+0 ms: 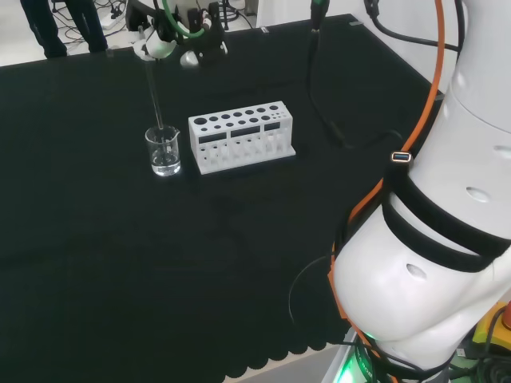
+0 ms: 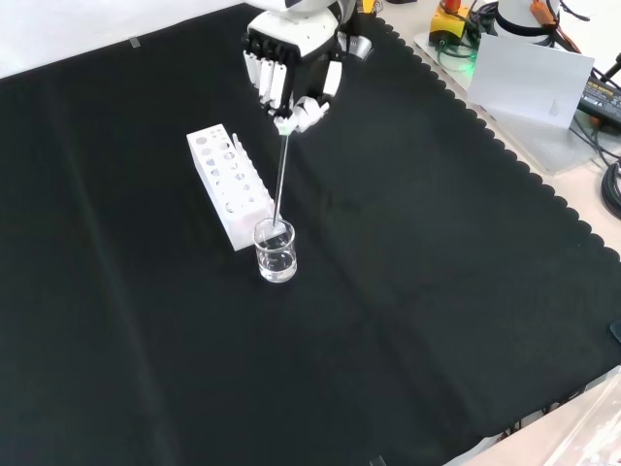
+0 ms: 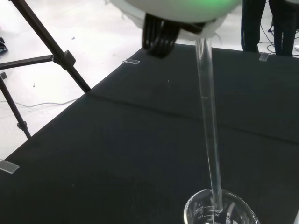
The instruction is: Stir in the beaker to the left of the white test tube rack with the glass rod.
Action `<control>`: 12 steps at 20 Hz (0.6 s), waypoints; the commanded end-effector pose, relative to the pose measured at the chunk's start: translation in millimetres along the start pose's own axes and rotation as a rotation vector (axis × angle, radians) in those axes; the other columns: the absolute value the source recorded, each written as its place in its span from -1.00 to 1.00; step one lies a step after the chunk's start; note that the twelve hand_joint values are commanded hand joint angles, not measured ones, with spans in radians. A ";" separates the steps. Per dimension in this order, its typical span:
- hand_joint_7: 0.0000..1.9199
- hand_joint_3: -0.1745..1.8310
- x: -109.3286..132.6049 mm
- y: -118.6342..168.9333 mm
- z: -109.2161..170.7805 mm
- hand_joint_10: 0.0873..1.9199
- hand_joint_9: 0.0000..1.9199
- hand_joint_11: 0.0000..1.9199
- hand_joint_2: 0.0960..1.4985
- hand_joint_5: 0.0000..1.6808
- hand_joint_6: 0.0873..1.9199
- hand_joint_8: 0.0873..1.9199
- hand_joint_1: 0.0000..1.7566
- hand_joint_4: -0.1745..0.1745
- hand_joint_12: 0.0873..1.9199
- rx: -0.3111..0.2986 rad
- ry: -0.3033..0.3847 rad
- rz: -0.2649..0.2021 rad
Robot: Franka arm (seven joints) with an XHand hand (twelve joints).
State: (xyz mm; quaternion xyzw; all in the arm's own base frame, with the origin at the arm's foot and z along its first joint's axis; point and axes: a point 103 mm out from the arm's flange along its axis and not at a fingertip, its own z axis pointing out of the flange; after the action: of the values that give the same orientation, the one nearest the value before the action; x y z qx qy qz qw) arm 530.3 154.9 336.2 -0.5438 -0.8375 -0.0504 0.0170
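The black and white robot hand (image 2: 291, 78) sat in the upper middle of the front view, its fingertips (image 2: 309, 114) curled together and pinching the top end of a long, thin, clear glass rod (image 2: 280, 175). In that view the rod ran down from the fingers, leaning slightly left toward its lower end, and its lower end stood inside a small clear glass beaker (image 2: 276, 251) just below the centre of the frame. The beaker stood upright on the black cloth (image 2: 437, 291) that covered the bench, just beside the near end of a white rectangular test tube rack (image 2: 229, 184) with rows of round holes in its top. In the head view the beaker (image 1: 163, 151) was left of centre in the upper half of the frame, immediately left of the rack (image 1: 241, 136), with a narrow gap between the two. The rod (image 1: 154, 94) rose from it, nearly vertical, to the hand (image 1: 156, 46) near the top edge. The beaker appeared to hold a little clear liquid, though the level could not be read with certainty. In the wrist view the rod (image 3: 209, 116) crossed the frame from the blurred white underside of the hand (image 3: 177, 7) to the beaker's rim (image 3: 219, 212), entering the mouth of the beaker near the middle. Whether the rod's tip touched the beaker's bottom could not be told.
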 end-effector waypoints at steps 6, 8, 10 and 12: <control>0.28 -0.11 -8.2 10.4 26.4 -0.38 0.76 0.74 -0.19 0.43 -0.49 0.06 0.50 -1.00 -0.34 0.012 0.014 0.006; 0.28 -0.11 -8.5 10.7 31.5 -0.38 0.76 0.74 -0.19 0.43 -0.49 0.06 0.50 -1.00 -0.34 0.011 0.018 0.003; 0.28 -0.11 -9.6 11.5 37.0 -0.38 0.76 0.74 -0.19 0.43 -0.49 0.06 0.50 -1.00 -0.34 0.008 0.023 0.001; 0.28 -0.11 -11.0 12.4 41.5 -0.38 0.77 0.74 -0.19 0.43 -0.49 0.06 0.50 -1.00 -0.34 0.004 0.023 -0.001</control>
State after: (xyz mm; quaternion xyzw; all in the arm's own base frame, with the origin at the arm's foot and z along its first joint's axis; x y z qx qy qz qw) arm 540.5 151.9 315.7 -0.5466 -0.8355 -0.0503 0.0241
